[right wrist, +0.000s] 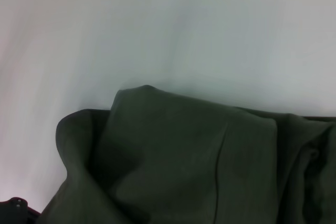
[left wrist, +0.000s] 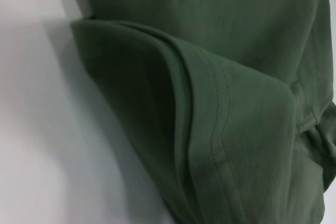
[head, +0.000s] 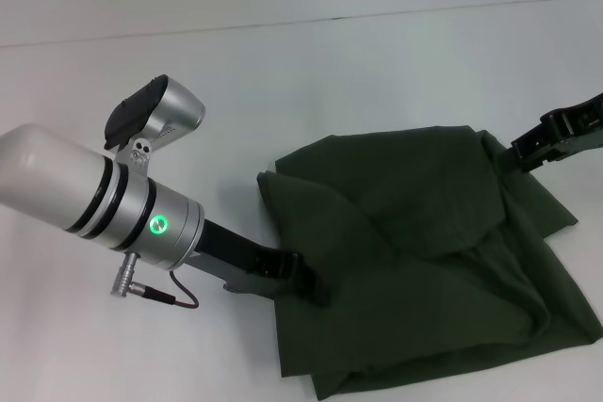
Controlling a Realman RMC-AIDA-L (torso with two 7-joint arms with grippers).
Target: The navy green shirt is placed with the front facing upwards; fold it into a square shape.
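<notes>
Pincer tips hidden against shirt [head: 415, 251]

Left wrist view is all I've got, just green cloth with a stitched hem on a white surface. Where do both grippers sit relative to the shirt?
Observer: In the head view the left gripper is at the near-left edge of the navy green shirt, against the cloth.
Operator: And the right one?
Observer: The right gripper is at the far-right corner of the shirt, its tip hovering above the fabric.
Operator: Is the shirt flat?
Observer: No. It lies bunched and partly folded over itself on the white table, with no lettering showing.
</notes>
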